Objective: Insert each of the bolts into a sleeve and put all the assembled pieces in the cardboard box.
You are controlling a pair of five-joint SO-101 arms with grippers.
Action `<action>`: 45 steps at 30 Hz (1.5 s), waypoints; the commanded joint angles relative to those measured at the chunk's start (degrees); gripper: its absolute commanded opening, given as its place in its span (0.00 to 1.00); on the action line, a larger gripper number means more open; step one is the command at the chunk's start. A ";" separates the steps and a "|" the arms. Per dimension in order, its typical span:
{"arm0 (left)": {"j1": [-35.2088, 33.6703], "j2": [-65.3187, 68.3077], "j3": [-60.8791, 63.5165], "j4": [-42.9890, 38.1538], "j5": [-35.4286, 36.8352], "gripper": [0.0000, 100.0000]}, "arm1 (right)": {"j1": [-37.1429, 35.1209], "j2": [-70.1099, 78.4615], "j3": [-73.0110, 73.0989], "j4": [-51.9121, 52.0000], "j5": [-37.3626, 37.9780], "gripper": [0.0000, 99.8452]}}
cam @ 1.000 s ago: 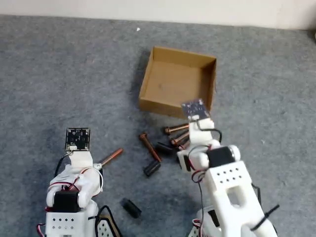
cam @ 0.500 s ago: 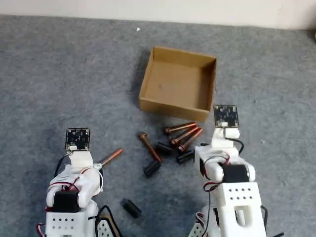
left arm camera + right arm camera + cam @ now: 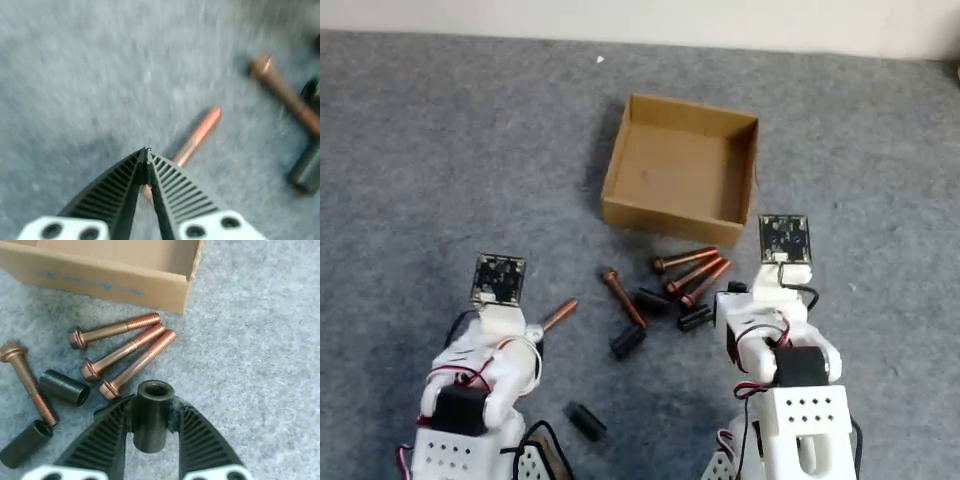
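Just in front of the cardboard box (image 3: 665, 215), the right pincer (image 3: 151, 405) clamps a black sleeve (image 3: 151, 427), bore facing outward, seemingly to receive a bolt. Farther from the box, the left pincer (image 3: 146, 151) hovers shut and empty just above a copper bolt (image 3: 197, 132) lying on the carpet.

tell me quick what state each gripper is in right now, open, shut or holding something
left gripper: closed, holding nothing
right gripper: closed on a black sleeve
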 commanded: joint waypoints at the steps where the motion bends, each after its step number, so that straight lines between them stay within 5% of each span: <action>1: -0.13 -0.57 -9.27 -3.78 0.09 0.01 | 1.10 -1.36 -0.22 -1.54 -0.35 0.00; 12: 8.92 3.74 -25.98 -3.08 0.26 0.01 | 4.62 -1.45 -0.40 -1.54 -0.44 0.00; 23: 14.81 54.02 -48.04 -3.08 14.24 0.01 | 5.85 -1.45 -0.66 -1.54 -0.44 0.00; 28: 20.09 71.08 -54.02 -3.43 27.16 0.18 | 7.08 -1.45 -0.84 -1.54 -0.44 0.00; 32: 23.25 80.22 -57.10 -3.60 33.32 0.31 | 7.08 -1.45 -0.92 -1.54 -0.44 0.00; 45: 20.26 99.47 -58.86 -14.42 38.24 0.31 | 7.08 -1.45 -0.84 -1.54 -0.26 0.00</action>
